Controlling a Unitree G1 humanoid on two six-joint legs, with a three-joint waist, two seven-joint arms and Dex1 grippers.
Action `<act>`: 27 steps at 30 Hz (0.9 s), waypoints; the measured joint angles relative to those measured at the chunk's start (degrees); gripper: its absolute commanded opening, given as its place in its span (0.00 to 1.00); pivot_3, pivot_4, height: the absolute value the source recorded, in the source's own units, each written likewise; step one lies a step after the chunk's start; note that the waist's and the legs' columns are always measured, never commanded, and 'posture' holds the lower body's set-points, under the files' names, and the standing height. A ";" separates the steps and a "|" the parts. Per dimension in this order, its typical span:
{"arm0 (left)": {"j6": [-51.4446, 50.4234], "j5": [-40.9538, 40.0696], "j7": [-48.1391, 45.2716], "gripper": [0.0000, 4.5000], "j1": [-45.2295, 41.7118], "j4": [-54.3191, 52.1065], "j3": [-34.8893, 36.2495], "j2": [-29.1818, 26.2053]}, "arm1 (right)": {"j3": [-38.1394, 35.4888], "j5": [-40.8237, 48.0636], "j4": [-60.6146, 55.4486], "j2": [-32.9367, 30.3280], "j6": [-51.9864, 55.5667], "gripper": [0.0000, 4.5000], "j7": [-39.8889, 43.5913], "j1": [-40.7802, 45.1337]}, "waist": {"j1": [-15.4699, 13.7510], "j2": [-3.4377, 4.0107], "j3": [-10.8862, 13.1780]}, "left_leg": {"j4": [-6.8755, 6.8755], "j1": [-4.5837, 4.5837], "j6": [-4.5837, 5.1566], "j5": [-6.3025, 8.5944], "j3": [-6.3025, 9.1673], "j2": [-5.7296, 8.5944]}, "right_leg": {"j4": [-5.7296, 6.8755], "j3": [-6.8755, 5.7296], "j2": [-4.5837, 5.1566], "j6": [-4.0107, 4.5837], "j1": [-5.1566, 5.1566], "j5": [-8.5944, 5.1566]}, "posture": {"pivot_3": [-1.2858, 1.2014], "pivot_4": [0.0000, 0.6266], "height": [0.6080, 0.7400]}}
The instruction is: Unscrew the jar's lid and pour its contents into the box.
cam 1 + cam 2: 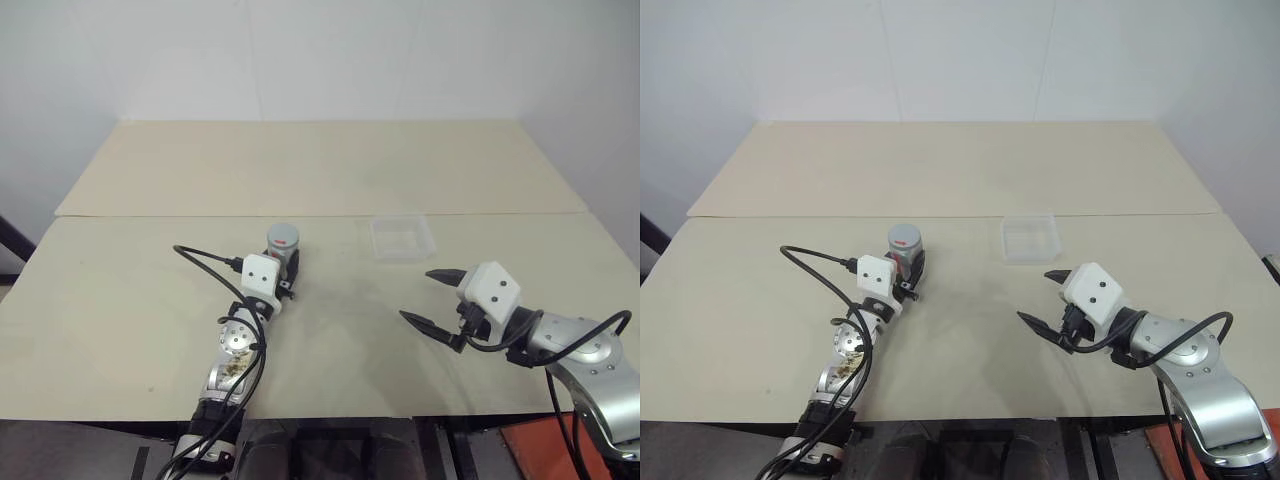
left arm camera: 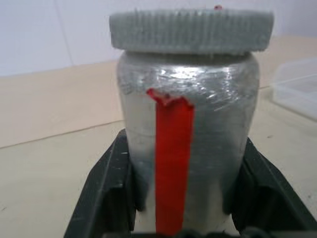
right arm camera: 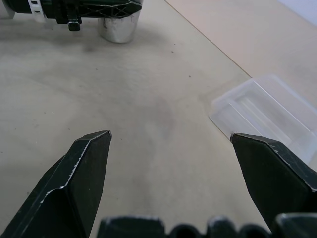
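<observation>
Upright silvery jar (image 2: 188,148), ribbed grey lid (image 2: 191,31)

A pale beige, matte wooden tabletop (image 1: 320,170) fills the middle of the frame, made of two slabs that meet at a straight seam (image 1: 150,216) running across it from left to right. Behind it, across the top of the frame, stands a plain white wall (image 1: 320,55), evenly lit. At the lower right corner a patch of orange-red floor (image 1: 525,450) shows below the tabletop's near edge.
</observation>
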State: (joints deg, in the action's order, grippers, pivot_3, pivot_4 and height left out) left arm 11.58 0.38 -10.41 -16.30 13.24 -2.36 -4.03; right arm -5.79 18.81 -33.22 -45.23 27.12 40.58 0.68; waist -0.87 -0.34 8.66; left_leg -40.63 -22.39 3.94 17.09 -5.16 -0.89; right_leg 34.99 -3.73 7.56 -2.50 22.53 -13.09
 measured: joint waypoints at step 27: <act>-4.81 -7.62 -16.17 0.44 4.07 -15.62 -4.58 -5.81 | 18.19 -0.93 3.44 28.71 6.52 1.00 -14.80 21.95 | 0.28 0.03 -0.01 | -0.07 -0.61 -0.35 -0.23 -0.05 0.06 | 0.22 -0.09 -0.12 -0.03 0.58 0.03 | 0.52 0.24 1.00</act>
State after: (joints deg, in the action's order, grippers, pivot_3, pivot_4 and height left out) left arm 6.77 -7.24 -26.58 -12.23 -2.39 -6.94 -9.84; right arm 12.39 17.89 -29.78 -16.51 33.65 25.79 22.63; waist -0.59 -0.30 8.65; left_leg -40.70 -23.00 3.59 16.85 -5.20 -0.83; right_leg 35.20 -3.82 7.44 -2.53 23.11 -13.05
